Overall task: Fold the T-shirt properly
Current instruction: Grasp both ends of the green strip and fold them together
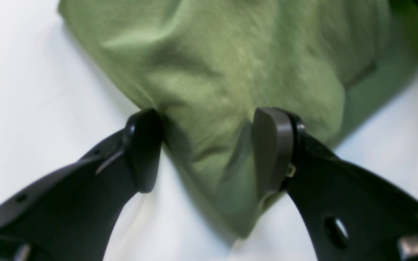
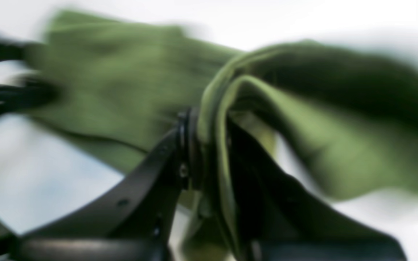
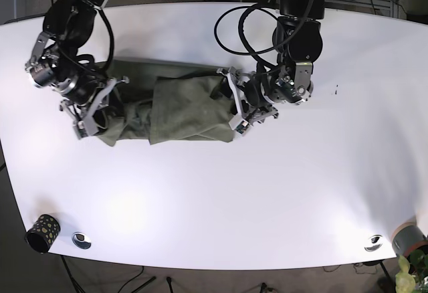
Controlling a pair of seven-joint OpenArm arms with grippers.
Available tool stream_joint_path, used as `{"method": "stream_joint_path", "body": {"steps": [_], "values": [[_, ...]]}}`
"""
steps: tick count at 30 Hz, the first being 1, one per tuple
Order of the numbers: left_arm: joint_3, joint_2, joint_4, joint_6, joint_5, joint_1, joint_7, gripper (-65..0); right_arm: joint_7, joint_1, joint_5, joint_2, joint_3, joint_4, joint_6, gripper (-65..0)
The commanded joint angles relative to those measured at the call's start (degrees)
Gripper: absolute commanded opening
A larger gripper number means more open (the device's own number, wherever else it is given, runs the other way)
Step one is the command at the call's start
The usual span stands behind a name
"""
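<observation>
On the white table (image 3: pixel 200 192) | partly folded green cotton T-shirt (image 3: pixel 180 109) pinched by right gripper (image 2: pixel 209 145), straddled by spread left gripper (image 1: pixel 209 152) | mid-fold; closing left likely needed.

Bare table (image 3: pixel 221 199) lies open below the T-shirt (image 3: pixel 180 109).

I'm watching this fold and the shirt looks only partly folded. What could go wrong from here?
1. The left tool is open, its fingers only straddling a corner of the T-shirt; if it moves before closing, that end may stay behind.
2. The right tool pinches a rolled, doubled wad of cloth, so pulling could drag several layers and skew the fold.
3. The shirt lies partly folded between the arms on the table; folding now would probably lock in creases.
</observation>
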Motion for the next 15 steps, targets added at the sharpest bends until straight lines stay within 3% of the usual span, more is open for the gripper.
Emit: {"method": "stream_joint_path", "body": {"steps": [1,7,15], "values": [[1.61,0.51,-0.84,-0.21,0.14,-0.23,1.31,-28.5,1.98,0.91,1.55,-1.33,-2.75,2.17,0.3,-65.0],[2.14,1.38,-0.93,-0.21,0.14,-0.14,1.22,-28.5,1.98,1.96,1.47,-6.25,-4.42,-0.82,0.3,-65.0],[2.05,1.31,-1.02,-0.21,0.14,-0.14,1.22,-28.5,5.76,5.39,1.47,-6.78,-8.81,-8.91,0.3,-65.0]]}}
